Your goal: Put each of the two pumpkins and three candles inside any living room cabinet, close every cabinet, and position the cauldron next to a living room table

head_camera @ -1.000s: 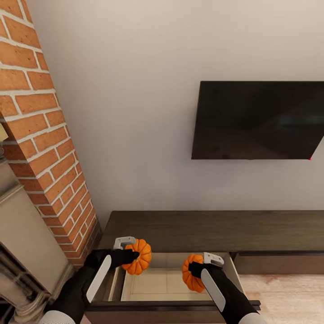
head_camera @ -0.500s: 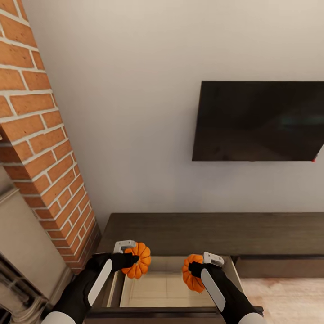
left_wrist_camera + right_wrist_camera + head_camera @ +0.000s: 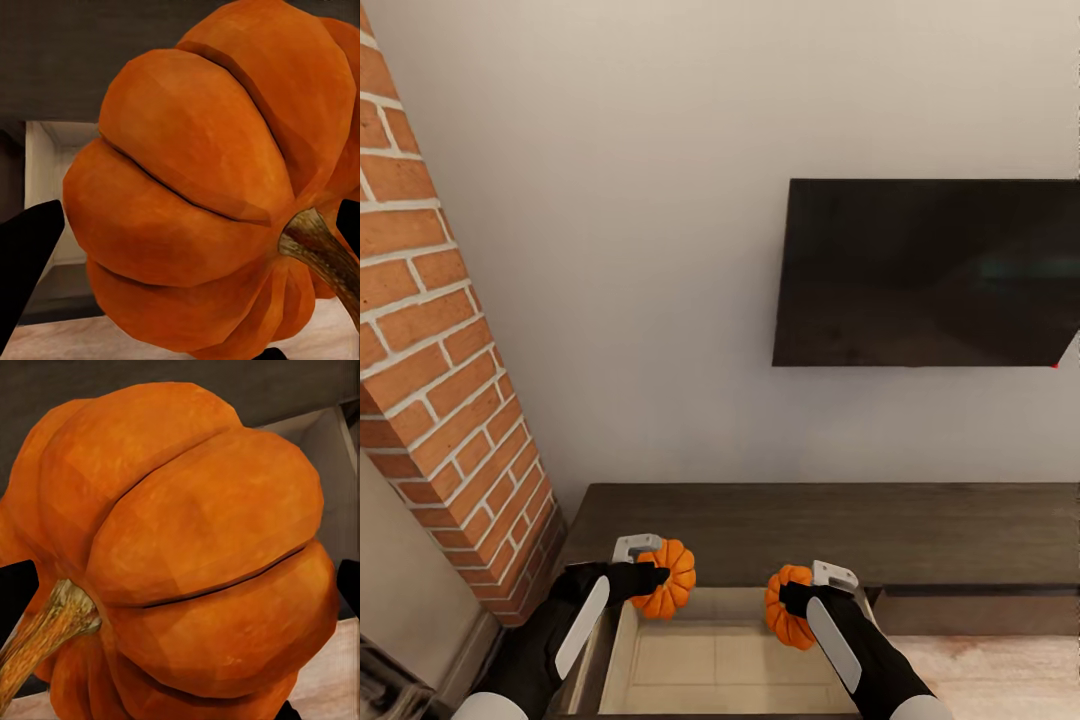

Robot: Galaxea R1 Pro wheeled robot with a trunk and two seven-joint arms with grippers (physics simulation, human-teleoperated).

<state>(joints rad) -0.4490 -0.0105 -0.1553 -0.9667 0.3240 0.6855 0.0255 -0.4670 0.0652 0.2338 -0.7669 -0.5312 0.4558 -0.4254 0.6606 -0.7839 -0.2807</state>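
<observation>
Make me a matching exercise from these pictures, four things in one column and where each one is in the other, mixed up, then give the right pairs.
Things:
1. left pumpkin
2. right pumpkin
3. television
4. open drawer

Places:
A. mounted on the white wall above the cabinet
B. held in the right end effector, over the drawer
C. pulled out from the dark cabinet, pale inside showing
D. held in the left end effector, over the drawer's left rear corner

Pairs: 1-D, 2-B, 3-A, 4-C
</observation>
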